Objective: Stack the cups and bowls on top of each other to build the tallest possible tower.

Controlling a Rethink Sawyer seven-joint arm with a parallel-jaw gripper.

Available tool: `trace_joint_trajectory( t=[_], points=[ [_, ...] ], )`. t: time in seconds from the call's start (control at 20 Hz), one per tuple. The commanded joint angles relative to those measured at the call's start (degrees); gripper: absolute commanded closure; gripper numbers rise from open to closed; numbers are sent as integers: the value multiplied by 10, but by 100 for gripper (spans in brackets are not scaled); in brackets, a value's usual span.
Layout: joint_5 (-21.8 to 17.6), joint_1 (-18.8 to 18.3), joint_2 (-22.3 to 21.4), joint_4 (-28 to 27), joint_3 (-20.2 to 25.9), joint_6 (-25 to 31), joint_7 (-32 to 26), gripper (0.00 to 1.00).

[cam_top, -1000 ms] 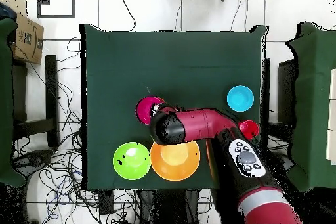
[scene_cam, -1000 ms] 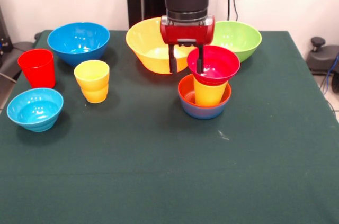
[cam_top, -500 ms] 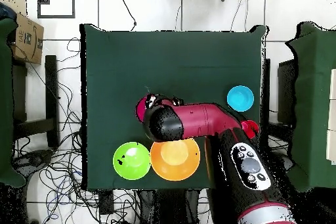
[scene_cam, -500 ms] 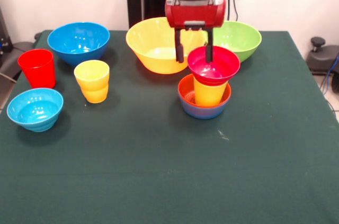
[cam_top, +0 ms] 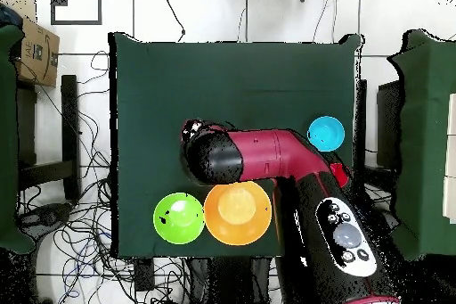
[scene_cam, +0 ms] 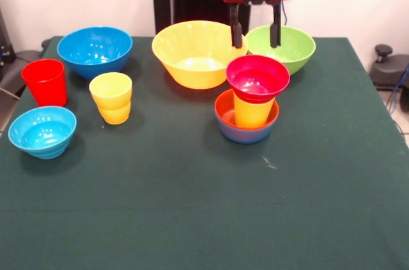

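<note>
My gripper (scene_cam: 256, 35) hangs spread and empty above the tower (scene_cam: 250, 101) of three bowls and one cup mid-table, with four bowls and two cups loose around it.

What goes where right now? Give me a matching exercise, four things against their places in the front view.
Things:
1. crimson bowl
2. red cup
3. end effector
4. light-blue bowl

Places:
A. raised above the stack, open and empty
B. on the yellow cup in the stack
C. left edge, in front of the red cup
D. left edge, beside the blue bowl

Pairs: 1-B, 2-D, 3-A, 4-C
</note>
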Motion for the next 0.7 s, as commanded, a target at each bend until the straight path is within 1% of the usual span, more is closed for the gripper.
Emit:
trace_joint_trajectory(
  t=[0.05, 0.4, 0.55, 0.7],
  points=[
    [10, -46, -16, -27, 55, 143, -121, 0],
    [-22, -95, 3, -62, 86, 176, -160, 0],
    [-47, -117, 29, -74, 94, 166, -176, 0],
    [-70, -131, 50, -82, 99, 152, -183, 0]
  ],
)
